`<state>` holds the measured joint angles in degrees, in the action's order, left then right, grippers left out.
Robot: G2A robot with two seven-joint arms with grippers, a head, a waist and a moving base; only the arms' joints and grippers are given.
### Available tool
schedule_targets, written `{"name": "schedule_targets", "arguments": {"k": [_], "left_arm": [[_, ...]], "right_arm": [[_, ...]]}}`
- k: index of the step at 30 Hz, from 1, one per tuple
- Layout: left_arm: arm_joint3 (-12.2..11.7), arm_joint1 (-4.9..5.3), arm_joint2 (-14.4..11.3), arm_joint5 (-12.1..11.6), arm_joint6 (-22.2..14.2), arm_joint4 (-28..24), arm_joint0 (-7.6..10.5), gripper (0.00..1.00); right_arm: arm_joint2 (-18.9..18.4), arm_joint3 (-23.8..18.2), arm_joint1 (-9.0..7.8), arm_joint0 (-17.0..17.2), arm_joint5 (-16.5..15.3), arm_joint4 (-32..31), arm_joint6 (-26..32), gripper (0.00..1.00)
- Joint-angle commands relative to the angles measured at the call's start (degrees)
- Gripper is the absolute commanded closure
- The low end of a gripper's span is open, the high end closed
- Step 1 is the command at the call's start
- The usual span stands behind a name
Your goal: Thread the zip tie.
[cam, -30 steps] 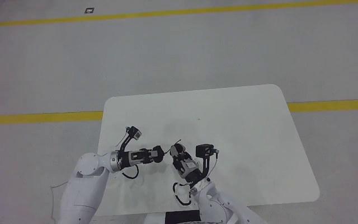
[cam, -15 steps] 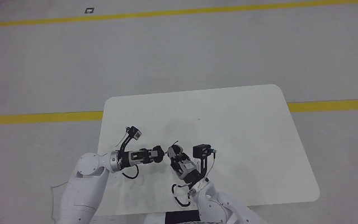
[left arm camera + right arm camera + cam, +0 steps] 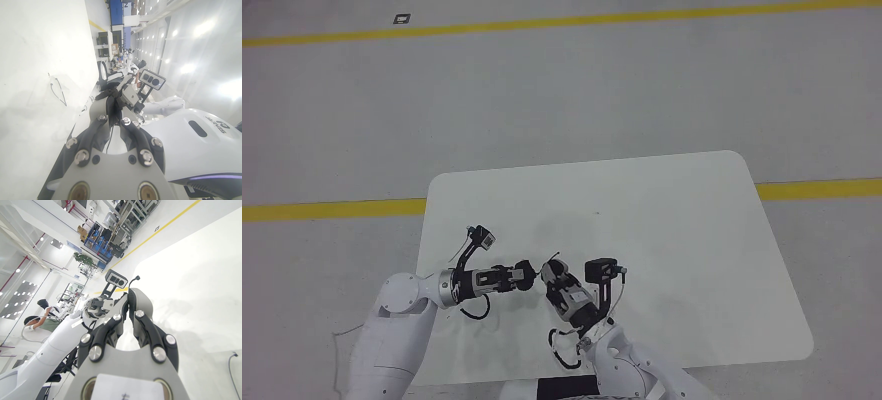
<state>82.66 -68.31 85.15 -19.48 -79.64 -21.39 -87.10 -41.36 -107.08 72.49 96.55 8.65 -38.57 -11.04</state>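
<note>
Over the front left part of the white table [image 3: 672,220], my two grippers meet tip to tip. My right gripper [image 3: 128,298] is shut on a thin black zip tie [image 3: 132,281]. Its head end [image 3: 137,277] curves up out of the fingertips, and it appears as a short black line [image 3: 554,258] in the top view. My left gripper [image 3: 112,94] comes in from the left and is shut too, with a thin black strap [image 3: 109,140] running back between its fingers. The two grippers' tips almost touch [image 3: 540,272].
A second thin black strip [image 3: 57,91] lies bent on the table, under what looks like clear film; the right wrist view shows a similar one [image 3: 231,364]. The table's rounded edge [image 3: 434,190] is close on the left. The far and right parts of the table are bare.
My right gripper has shifted slightly left with the zip tie, closing the gap to the left gripper. The left arm has stayed put.
</note>
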Motion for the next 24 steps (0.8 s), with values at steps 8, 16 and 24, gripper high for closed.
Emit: {"name": "schedule_targets", "arguments": {"k": [8,16,24], "left_arm": [[0.0,0.00,0.0,0.0,0.0,0.0,0.00,1.00],[0.0,0.00,0.0,0.0,0.0,0.0,0.00,1.00],[0.0,0.00,0.0,0.0,0.0,0.0,0.00,1.00]], "right_arm": [[0.0,0.6,-0.01,0.2,0.1,-0.4,-0.1,1.00],[-0.1,0.7,0.06,0.3,0.3,-0.2,-0.1,1.00],[-0.7,-0.1,-0.17,0.9,-0.3,0.0,-0.8,0.00]]}}
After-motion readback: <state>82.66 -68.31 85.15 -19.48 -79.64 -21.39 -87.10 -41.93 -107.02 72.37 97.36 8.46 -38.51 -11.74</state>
